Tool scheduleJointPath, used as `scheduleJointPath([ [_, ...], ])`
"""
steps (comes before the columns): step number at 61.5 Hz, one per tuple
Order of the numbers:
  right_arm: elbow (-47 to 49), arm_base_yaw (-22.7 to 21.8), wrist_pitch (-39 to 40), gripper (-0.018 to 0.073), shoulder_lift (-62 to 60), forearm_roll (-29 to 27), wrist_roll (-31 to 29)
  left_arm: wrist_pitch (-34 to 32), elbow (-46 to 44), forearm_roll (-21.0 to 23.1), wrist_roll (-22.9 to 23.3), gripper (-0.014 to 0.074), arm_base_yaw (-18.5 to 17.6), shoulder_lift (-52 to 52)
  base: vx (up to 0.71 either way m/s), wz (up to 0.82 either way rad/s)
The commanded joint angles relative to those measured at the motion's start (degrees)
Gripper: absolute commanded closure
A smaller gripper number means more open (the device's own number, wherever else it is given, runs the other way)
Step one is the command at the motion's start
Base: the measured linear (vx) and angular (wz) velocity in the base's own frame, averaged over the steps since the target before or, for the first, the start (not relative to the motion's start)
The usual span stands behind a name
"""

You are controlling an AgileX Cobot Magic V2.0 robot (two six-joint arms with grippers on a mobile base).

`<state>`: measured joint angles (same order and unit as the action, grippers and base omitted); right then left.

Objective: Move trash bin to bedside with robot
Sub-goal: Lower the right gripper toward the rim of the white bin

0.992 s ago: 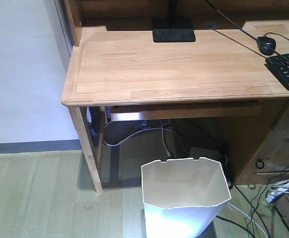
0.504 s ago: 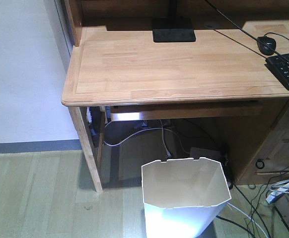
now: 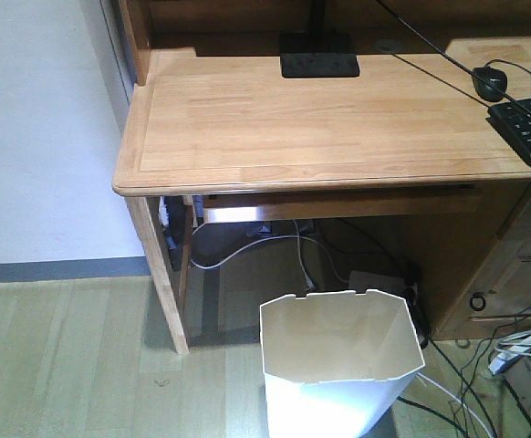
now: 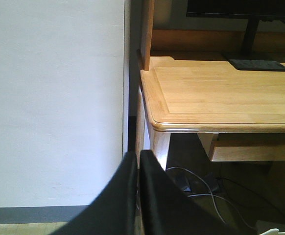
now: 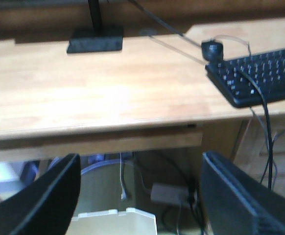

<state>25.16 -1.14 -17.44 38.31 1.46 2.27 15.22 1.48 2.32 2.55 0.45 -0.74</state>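
The left gripper (image 4: 137, 161) has its two black fingers pressed together with nothing between them. It faces the white wall (image 4: 54, 98) beside the left corner of the desk (image 4: 221, 93). The right gripper (image 5: 140, 161) is spread wide and holds nothing, its fingers framing the desk's knee space, with the far rim of the bin (image 5: 115, 215) showing low between them. The bin stands upright on the wood floor (image 3: 65, 365) in front of the desk's knee space, apart from the desk leg (image 3: 161, 283). Bare floor lies open on its left as far as the wall. On its right, cables (image 3: 521, 342) crowd the floor near its side. Behind and above, the desk edge overhangs, and the top carries a monitor stand (image 3: 318, 64), a mouse (image 3: 489, 82) and a keyboard (image 3: 530, 123).
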Motion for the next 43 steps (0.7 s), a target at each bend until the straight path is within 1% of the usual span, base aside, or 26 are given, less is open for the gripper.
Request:
scheduleJointPath([
  [1,5.47,0.15,-0.06,0.0049,5.42,-0.31,-0.23,-3.95,0.67,0.21,0.32,0.0602,0.03,-0.83,0.0,0.0],
  [13,11.7,0.15,-6.99,0.0049,16.59,-1.96,-0.85,-3.95,0.67,0.21,0.32,0.0602,0.03,-0.83,0.0,0.0],
  [23,15.42,0.15,-7.63,0.0049,24.17,-2.13,-0.86,-3.95,0.67,0.21,0.32,0.0602,0.03,-0.83,0.0,0.0],
  [30,18.03,0.15,-8.15,0.0049,29.85,-3.28,-1.3,-3.95,0.67,0.21,0.32,0.0602,0.03,-0.83,0.0,0.0],
  [36,20.77,0.05,-10.55,0.0049,35.33,-5.34,-5.1,-3.95,0.67,0.21,0.32,0.0602,0.03,-0.83,0.0,0.0],
  [41,23.1,-0.38,-12.41,0.0049,39.25,-8.23,-9.43,-3.95,0.67,0.21,0.32,0.0602,0.03,-0.83,0.0,0.0],
  [43,23.96,-1.02,-12.78,0.0049,41.08,-10.21,-11.6,-3.95,0.67,0.21,0.32,0.0602,0.03,-0.83,0.0,0.0],
])
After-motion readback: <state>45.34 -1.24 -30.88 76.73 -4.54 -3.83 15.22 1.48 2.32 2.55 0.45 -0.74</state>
